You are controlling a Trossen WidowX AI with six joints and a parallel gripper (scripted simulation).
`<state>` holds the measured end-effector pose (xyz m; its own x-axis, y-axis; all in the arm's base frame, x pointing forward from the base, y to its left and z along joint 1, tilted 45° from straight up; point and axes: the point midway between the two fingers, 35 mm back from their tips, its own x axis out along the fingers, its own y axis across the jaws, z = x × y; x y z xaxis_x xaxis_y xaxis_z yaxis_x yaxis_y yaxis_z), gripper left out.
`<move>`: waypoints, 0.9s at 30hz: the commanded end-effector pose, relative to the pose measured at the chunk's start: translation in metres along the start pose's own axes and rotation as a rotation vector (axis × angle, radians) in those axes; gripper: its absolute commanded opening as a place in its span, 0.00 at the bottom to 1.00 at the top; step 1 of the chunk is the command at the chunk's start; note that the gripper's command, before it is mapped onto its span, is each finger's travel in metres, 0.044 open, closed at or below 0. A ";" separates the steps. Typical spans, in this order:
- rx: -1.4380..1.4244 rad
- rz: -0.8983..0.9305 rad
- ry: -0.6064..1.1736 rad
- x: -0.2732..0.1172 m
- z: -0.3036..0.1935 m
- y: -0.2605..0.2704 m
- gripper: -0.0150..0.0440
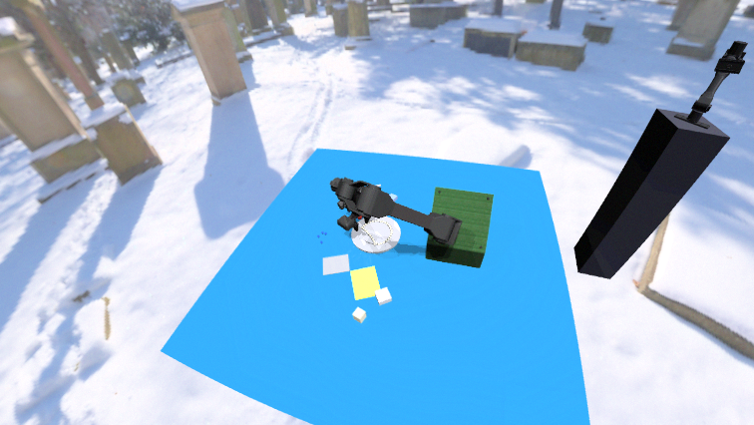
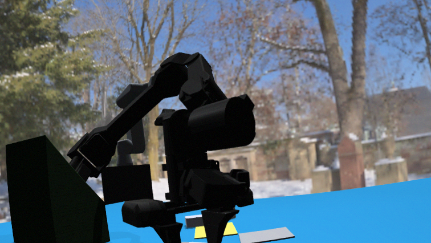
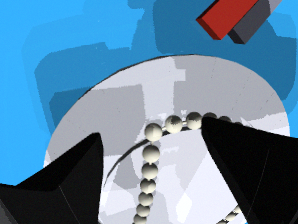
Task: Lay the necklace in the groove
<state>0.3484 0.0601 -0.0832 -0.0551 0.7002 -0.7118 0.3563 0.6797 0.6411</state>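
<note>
The round white bead board lies on the blue mat to the left of the green block. The pearl bead necklace lies on the board as a curved loop, partly along the dark groove line. My gripper is open, just above the board's left part. Its two black fingers straddle a stretch of the necklace without touching it. In the exterior view the arm hides the board and the necklace.
A green block carries the arm's base. A grey tile, a yellow tile and two white cubes lie in front of the board. Tiny blue beads lie to its left. A tall black post stands at the right.
</note>
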 end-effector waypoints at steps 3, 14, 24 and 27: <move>0.005 0.001 0.002 -0.001 -0.001 0.000 1.00; 0.004 0.006 0.001 -0.005 -0.001 0.000 1.00; 0.004 0.006 0.001 -0.005 -0.001 0.000 1.00; 0.004 0.006 0.001 -0.005 -0.001 0.000 1.00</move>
<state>0.3474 0.0566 -0.0809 -0.0552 0.7018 -0.7102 0.3641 0.6765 0.6402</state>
